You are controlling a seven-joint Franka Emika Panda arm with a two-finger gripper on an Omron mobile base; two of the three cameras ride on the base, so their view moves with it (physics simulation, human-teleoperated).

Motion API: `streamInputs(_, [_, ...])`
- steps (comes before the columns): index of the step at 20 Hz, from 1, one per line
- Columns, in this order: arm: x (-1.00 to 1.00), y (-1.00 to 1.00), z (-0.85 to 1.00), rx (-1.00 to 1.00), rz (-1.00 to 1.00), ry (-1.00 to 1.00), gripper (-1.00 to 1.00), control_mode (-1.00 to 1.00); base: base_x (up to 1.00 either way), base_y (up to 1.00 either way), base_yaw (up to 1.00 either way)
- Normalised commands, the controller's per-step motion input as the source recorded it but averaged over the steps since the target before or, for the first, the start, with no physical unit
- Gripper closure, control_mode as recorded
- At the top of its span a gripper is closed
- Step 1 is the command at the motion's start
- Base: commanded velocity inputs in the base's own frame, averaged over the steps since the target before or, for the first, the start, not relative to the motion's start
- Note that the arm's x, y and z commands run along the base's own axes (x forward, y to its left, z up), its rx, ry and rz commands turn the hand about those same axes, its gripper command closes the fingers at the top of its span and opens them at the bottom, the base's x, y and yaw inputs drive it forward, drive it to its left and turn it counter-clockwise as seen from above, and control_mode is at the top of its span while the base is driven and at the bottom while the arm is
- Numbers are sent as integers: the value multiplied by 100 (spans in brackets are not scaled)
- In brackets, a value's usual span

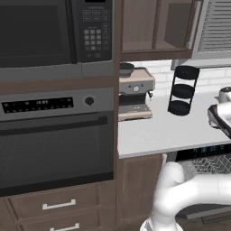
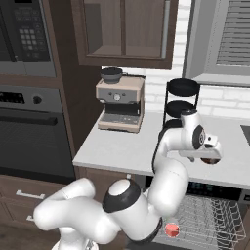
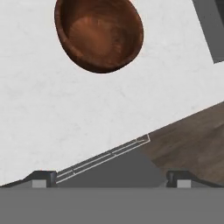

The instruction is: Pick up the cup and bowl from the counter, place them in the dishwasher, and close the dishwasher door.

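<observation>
A brown wooden bowl (image 3: 98, 35) rests upright on the pale counter (image 3: 52, 113), ahead of my gripper (image 3: 111, 179). The fingertips (image 3: 43, 177) stand wide apart with nothing between them, so the gripper is open and short of the bowl. From the right base, the hand (image 2: 211, 154) hovers low over the counter (image 2: 117, 149) with the bowl (image 2: 211, 160) just beneath it. The dishwasher (image 2: 205, 215) below stands open with its wire rack pulled out. A small red cup (image 2: 171, 229) sits in that rack. Teal lights mark the dishwasher (image 1: 205, 151) strip.
A coffee machine (image 2: 119, 105) and a black tiered stand (image 2: 179, 105) occupy the back of the counter. The wall oven (image 1: 54, 140) and microwave (image 1: 54, 36) stand to the left. A dark recess (image 3: 210, 26) cuts the counter beyond the bowl. Wood floor (image 3: 192, 140) lies below the edge.
</observation>
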Motion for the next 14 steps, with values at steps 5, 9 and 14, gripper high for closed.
streamInputs(5, [26, -8, -25, 3, 3, -22, -100, -100, 0, 0, 0])
streamInputs(9, [59, 0, -2, -3, 7, -16, -100, -100, 0, 0, 0])
streamInputs(14, [39, 1, 18, -10, 2, 9, -100, -100, 0, 0, 0])
